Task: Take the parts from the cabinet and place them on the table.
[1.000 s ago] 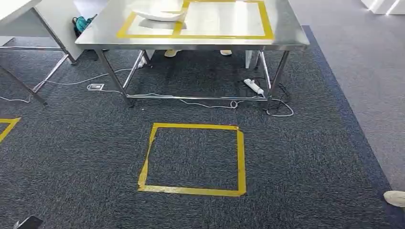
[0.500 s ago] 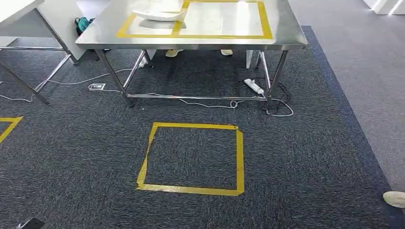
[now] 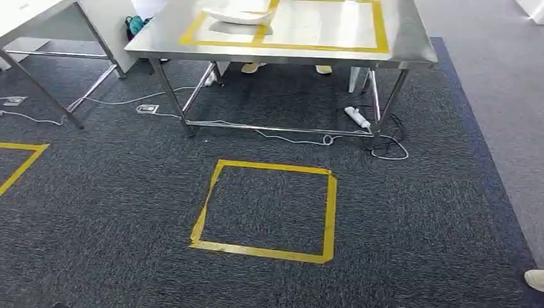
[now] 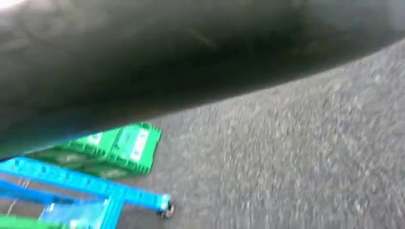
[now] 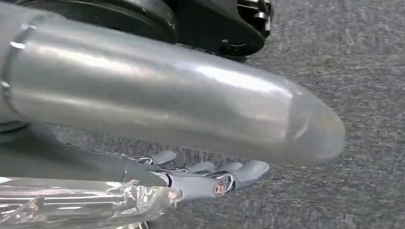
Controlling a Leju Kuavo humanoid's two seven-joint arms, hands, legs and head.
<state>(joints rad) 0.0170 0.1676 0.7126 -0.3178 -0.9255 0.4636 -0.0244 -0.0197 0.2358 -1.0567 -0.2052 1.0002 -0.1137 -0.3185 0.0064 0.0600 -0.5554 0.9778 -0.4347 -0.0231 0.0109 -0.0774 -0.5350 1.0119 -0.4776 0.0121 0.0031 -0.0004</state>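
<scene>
A steel table (image 3: 410,38) stands ahead in the head view, marked with yellow tape rectangles (image 3: 380,32). A white curved part (image 3: 237,16) lies in its left rectangle. In the right wrist view my right hand (image 5: 210,179) hangs over the carpet, its fingers (image 5: 248,169) stretched out beside the thick silver thumb (image 5: 181,105). A clear, crinkled plastic-wrapped thing (image 5: 86,205) lies against the hand; whether the hand holds it I cannot tell. A dark blurred mass (image 4: 143,62) covers much of the left wrist view, and I cannot make out that hand's fingers.
A yellow tape square (image 3: 330,212) marks the dark carpet before the table. Cables and a power strip (image 3: 357,117) lie under it, beside a person's shoes (image 3: 250,67). Another table (image 3: 38,9) stands left. A shoe (image 3: 534,279) is at the right edge. Green crates (image 4: 119,148) on a blue cart (image 4: 86,183).
The whole head view has shifted: table and floor square now sit further right and the table higher in the picture, so the camera has moved. The white part stays put.
</scene>
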